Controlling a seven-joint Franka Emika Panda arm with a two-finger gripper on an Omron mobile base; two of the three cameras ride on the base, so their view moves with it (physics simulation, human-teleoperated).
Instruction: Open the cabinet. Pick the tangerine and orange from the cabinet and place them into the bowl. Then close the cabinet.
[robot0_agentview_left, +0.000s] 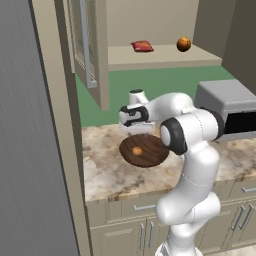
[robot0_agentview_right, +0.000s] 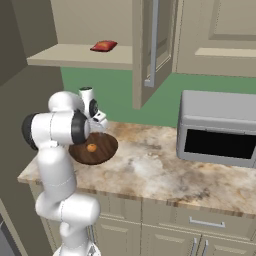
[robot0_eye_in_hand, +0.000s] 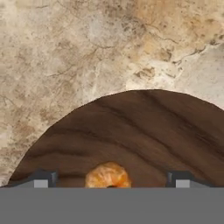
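The beige cabinet (robot0_agentview_left: 160, 56) stands open, its door (robot0_agentview_left: 87, 45) swung out toward me, also seen as the door (robot0_agentview_right: 150, 50). An orange (robot0_agentview_left: 183, 44) sits on the cabinet shelf at the right. On the counter lies the dark wooden bowl (robot0_agentview_left: 152, 159) (robot0_agentview_right: 107, 144) (robot0_eye_in_hand: 144, 127). A small tangerine (robot0_agentview_left: 137, 150) (robot0_agentview_right: 91, 147) (robot0_eye_in_hand: 107, 175) rests inside it. My gripper (robot0_agentview_left: 139, 134) (robot0_agentview_right: 100, 125) (robot0_eye_in_hand: 111, 180) hangs just above the bowl, pointing down. It is open, its fingertips wide apart on either side of the tangerine and not touching it.
A red packet (robot0_agentview_left: 142, 46) (robot0_agentview_right: 104, 46) lies on the cabinet shelf left of the orange. A grey microwave (robot0_agentview_left: 225, 107) (robot0_agentview_right: 217, 127) stands on the counter right of the bowl. A tall grey panel (robot0_agentview_left: 25, 130) borders the counter's left end.
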